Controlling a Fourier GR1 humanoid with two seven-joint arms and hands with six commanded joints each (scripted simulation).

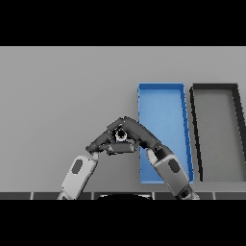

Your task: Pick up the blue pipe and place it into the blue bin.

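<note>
The pipe (121,136) shows only as a small pale ring, seen end-on, held up between my hands, just left of the blue bin (163,96). My right hand (140,135) reaches over the bin's near left wall, with its fingers above the pipe and its thumb below, curled round it. My left hand (102,140) comes in from the lower left. Its fingers lie straight and meet the right hand's fingertips above the pipe. Most of the pipe's body is hidden by the two hands.
A dark grey bin (218,91) stands right beside the blue bin, on its right. Both bins are long and run away from me. The grey table (62,96) stretches to the left and back.
</note>
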